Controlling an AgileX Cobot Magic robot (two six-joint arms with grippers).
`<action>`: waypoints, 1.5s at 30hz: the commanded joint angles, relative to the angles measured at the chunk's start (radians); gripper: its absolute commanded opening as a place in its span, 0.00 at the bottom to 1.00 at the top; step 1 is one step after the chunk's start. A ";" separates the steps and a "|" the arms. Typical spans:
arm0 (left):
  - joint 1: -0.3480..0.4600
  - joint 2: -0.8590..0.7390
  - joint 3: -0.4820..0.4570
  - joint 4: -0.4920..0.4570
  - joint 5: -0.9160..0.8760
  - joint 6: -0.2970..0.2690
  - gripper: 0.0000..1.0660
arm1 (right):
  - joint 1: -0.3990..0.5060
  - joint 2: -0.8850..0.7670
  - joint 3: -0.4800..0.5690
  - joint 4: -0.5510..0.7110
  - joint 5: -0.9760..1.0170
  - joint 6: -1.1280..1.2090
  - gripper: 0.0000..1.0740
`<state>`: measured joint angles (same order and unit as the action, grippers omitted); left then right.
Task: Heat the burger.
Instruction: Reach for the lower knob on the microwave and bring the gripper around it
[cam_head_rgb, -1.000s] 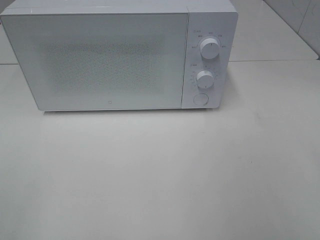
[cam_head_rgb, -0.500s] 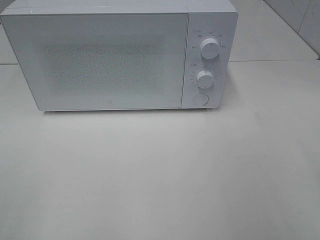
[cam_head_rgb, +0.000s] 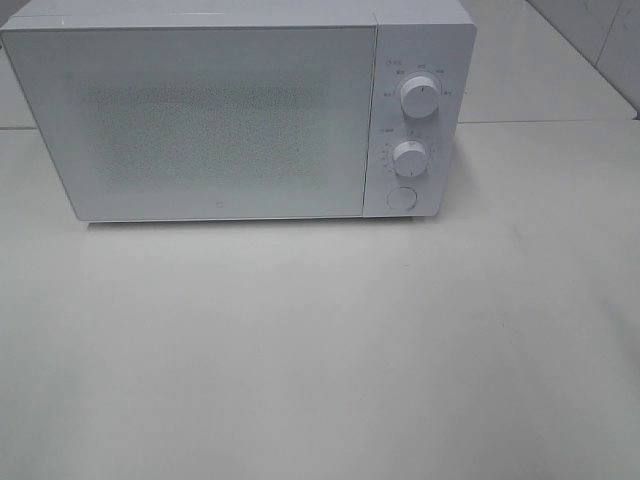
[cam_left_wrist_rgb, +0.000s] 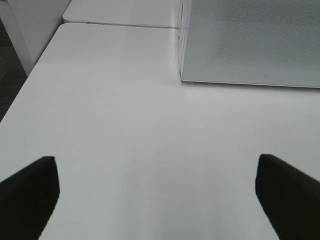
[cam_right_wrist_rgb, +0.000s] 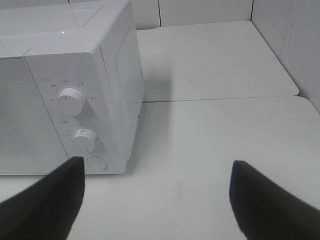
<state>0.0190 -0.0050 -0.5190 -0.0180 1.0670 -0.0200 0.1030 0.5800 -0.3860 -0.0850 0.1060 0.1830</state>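
The burger is not in view in any frame; it may be behind the shut microwave door, which I cannot see through. The white microwave (cam_head_rgb: 220, 110) stands at the back of the table with its door shut, and shows in the left wrist view (cam_left_wrist_rgb: 250, 40) and the right wrist view (cam_right_wrist_rgb: 70, 85). It has two round knobs (cam_head_rgb: 420, 97) and a round button (cam_head_rgb: 401, 198) on its right panel. My left gripper (cam_left_wrist_rgb: 157, 200) is open and empty over bare table. My right gripper (cam_right_wrist_rgb: 157, 200) is open and empty, to the right of the microwave's control panel. Neither gripper shows in the exterior high view.
The white table (cam_head_rgb: 320, 350) spreads in front of the microwave. A second white surface joins behind it (cam_right_wrist_rgb: 210, 55). A white wall stands at the far right (cam_right_wrist_rgb: 295, 35). The table's left edge drops to a dark floor (cam_left_wrist_rgb: 10, 65).
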 joint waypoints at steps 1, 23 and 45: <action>0.002 -0.017 0.002 0.000 0.001 -0.006 0.94 | -0.006 0.074 0.002 -0.004 -0.106 0.001 0.71; 0.002 -0.017 0.002 0.000 0.001 -0.006 0.94 | -0.006 0.514 0.002 -0.004 -0.705 -0.015 0.71; 0.002 -0.017 0.002 0.000 0.001 -0.006 0.94 | 0.135 0.910 0.065 0.302 -1.232 -0.251 0.71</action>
<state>0.0190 -0.0050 -0.5190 -0.0170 1.0670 -0.0200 0.2140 1.4780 -0.3270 0.1570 -1.0630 -0.0140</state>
